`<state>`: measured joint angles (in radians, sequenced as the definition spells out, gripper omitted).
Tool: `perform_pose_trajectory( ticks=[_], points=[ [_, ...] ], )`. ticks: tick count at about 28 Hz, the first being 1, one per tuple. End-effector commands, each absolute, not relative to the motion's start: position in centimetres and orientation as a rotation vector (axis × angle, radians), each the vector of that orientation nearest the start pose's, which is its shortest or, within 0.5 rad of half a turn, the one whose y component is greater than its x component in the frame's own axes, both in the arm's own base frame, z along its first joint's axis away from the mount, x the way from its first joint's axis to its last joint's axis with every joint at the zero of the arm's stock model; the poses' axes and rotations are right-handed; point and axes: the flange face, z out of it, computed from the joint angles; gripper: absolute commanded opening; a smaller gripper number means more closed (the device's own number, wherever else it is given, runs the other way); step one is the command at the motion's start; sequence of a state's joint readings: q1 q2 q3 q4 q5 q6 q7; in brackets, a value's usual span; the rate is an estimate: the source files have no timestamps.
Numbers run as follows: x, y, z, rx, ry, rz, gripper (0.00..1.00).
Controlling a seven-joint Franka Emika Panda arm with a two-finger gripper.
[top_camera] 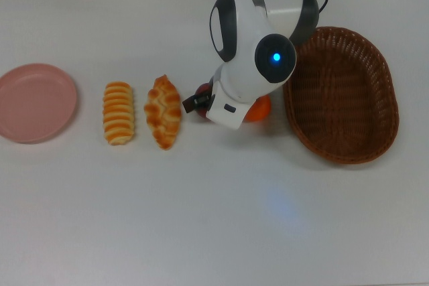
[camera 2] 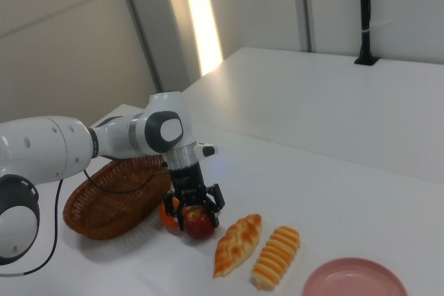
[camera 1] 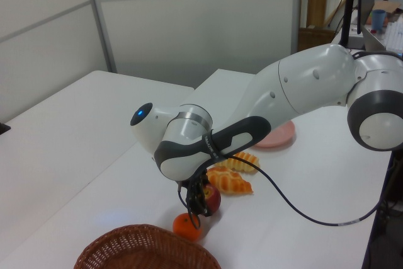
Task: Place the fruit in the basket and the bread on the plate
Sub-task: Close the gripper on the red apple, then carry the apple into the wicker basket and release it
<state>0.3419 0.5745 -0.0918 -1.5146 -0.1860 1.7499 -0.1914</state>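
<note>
While the gripper (camera 2: 198, 207) sits down over the apple (camera 2: 199, 222) with a finger on each side of it, you cannot yet tell whether the fingers are pressing on the fruit or merely straddling it, so confirm contact before you lift. The apple rests on the white table (top_camera: 214, 205), just beside the orange (camera 1: 187, 225) and close to the knobbly pastry (top_camera: 164, 111). Squeeze across the widest part of the apple; a round, smooth fruit is likely to roll out if you pinch too high.

Raise it straight up first, since the orange is near enough to be nudged by a sideways drag. Once clear, carry it over the basket (top_camera: 342, 92), which lies at the top view's right beyond the orange, and go high enough to pass its raised rim. Let go low inside so the apple does not bounce out.

Still ahead of you are the orange, then the pastry and the striped roll (top_camera: 118, 112), both meant for the pink plate (top_camera: 33, 102) at the top view's far left.
</note>
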Motion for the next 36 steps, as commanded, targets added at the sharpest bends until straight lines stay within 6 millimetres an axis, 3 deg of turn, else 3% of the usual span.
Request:
perform_pose_trajectory(
  ticks=[1,3,4,9,10,13,14,15,17,19,23,26,29,36],
  points=[
    [64.7,15.6,31.9,-3.254,-0.825,0.500,0.30],
    [64.7,15.6,32.2,-3.251,-0.815,0.492,0.05],
    [64.8,15.5,32.4,-3.251,-0.810,0.487,0.00],
    [65.2,15.6,35.9,-3.260,-0.793,0.399,0.00],
    [65.3,15.8,38.2,-3.258,-0.781,0.334,0.00],
    [65.2,16.6,40.9,-3.242,-0.737,0.252,0.00],
    [65.1,17.1,41.7,-3.235,-0.732,0.227,0.00],
    [64.7,19.1,43.1,-3.216,-0.758,0.178,0.00],
    [64.2,21.2,44.3,-3.195,-0.794,0.139,0.00],
    [63.5,23.2,44.3,-3.180,-0.824,0.129,0.00],
    [60.8,30.3,43.8,-3.169,-0.875,0.095,0.03],
    [59.2,33.3,43.0,-3.189,-0.923,0.090,0.03],
    [57.8,36.2,40.8,-3.219,-0.945,0.114,0.03],
    [56.8,37.0,36.8,-3.229,-0.990,0.219,0.03]
  ],
)
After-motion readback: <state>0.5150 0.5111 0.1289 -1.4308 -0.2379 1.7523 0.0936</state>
